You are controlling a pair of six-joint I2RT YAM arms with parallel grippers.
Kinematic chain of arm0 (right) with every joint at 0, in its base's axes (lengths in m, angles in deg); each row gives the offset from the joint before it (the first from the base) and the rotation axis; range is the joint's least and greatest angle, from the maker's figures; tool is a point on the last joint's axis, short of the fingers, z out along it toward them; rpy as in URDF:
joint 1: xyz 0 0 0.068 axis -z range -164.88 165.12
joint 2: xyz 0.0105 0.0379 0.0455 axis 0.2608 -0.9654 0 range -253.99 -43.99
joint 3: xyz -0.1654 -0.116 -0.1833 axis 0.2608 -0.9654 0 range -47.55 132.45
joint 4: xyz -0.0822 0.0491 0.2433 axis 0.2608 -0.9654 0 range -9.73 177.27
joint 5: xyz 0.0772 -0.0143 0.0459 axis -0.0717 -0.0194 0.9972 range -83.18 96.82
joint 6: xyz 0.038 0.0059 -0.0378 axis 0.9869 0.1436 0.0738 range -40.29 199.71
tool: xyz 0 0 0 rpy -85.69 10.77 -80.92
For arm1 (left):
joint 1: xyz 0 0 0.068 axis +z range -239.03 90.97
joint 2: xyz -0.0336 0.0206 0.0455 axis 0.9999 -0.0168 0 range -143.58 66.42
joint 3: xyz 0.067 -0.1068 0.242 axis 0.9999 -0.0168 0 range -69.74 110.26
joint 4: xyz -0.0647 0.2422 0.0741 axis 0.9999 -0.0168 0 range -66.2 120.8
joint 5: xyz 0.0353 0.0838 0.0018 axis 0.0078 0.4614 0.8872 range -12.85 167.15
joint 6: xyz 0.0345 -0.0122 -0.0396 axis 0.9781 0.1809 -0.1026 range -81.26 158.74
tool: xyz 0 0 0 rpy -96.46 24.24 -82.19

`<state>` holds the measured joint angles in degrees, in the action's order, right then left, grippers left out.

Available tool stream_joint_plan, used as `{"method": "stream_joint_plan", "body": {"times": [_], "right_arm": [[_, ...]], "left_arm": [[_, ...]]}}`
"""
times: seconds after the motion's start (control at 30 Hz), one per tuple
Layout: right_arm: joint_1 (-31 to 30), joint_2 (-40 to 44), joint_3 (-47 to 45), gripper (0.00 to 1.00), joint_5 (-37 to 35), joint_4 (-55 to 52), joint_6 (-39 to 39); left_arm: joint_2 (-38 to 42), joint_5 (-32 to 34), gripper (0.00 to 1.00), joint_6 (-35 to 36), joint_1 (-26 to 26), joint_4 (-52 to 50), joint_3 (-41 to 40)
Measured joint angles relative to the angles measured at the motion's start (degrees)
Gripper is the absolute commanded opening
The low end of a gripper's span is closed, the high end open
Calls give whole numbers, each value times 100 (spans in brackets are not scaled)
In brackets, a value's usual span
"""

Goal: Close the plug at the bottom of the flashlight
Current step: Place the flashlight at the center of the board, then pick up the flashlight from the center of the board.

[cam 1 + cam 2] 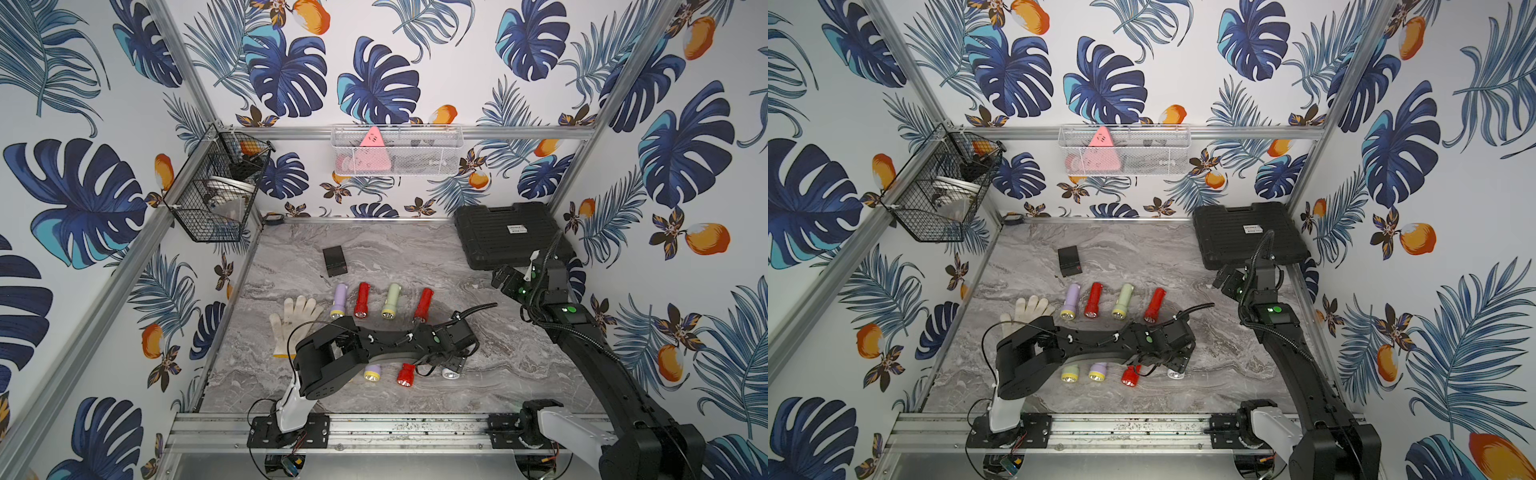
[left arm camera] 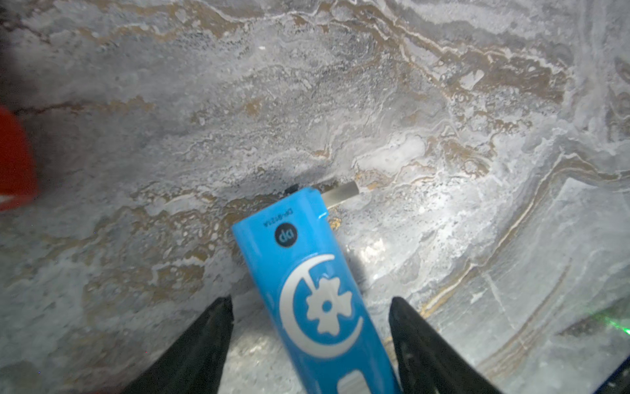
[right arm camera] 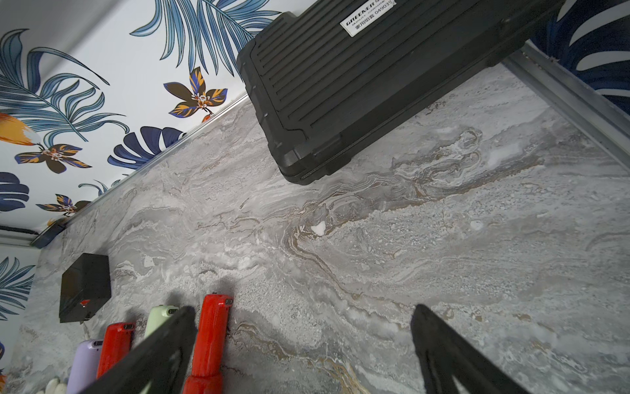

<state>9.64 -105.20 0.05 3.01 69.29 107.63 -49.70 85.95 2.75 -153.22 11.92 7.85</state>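
Looking down the left wrist, I see the blue flashlight lying on the marble table between the spread fingers of the left gripper, with gaps either side and nothing gripped. Its round badge reads "dp". Its long axis runs away from the wrist, bottom end farthest, with the pale plug sticking out. The right gripper hangs wide apart, empty.
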Motion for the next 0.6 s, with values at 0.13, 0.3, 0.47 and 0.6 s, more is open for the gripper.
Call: {"method": "stream_joint_plan", "body": {"times": [0.13,0.3,0.47,0.6], "right_arm": [[0,50,-26,100,-31,-2,-11],[0,151,-74,100,-66,0,-13],[0,162,-74,100,-131,7,-13],[2,179,-96,100,-153,24,-13]], "left_arm": [[-146,52,70,96,-13,26,66],[-208,111,59,96,-15,212,55],[-249,149,44,96,-17,374,44],[-221,146,35,96,-17,391,28]]}}
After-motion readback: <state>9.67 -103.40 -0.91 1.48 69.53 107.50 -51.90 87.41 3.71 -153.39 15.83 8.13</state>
